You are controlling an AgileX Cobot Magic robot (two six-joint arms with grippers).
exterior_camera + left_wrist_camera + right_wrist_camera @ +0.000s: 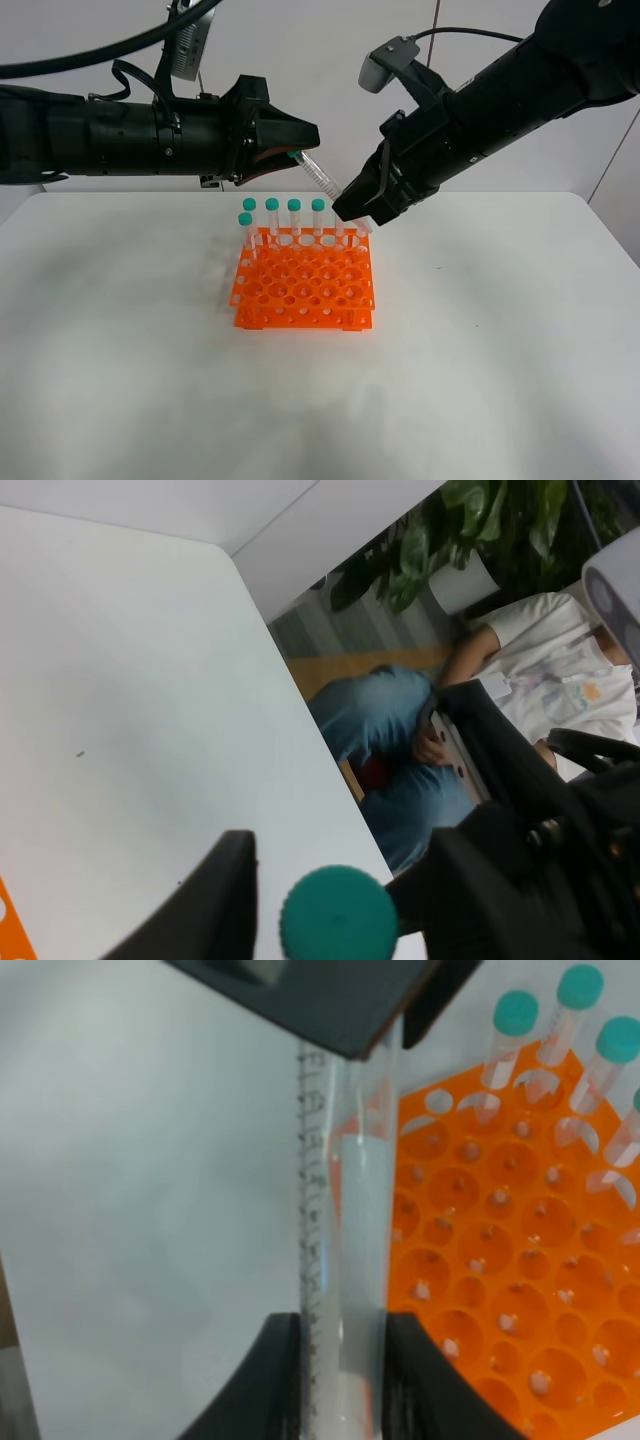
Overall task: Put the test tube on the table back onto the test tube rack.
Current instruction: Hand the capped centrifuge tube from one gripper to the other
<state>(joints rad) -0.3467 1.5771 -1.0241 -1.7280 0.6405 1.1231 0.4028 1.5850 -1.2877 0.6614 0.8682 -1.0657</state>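
Above rack [305, 285], tilted clear graduated tube [322, 178], apparently teal-capped

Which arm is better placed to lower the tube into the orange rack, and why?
Probably left. The right fingers clamp the tube by its clear body above the back row of the rack, tip angled down toward it. The left fingers sit by the green cap, leaving the lower end free to go in.
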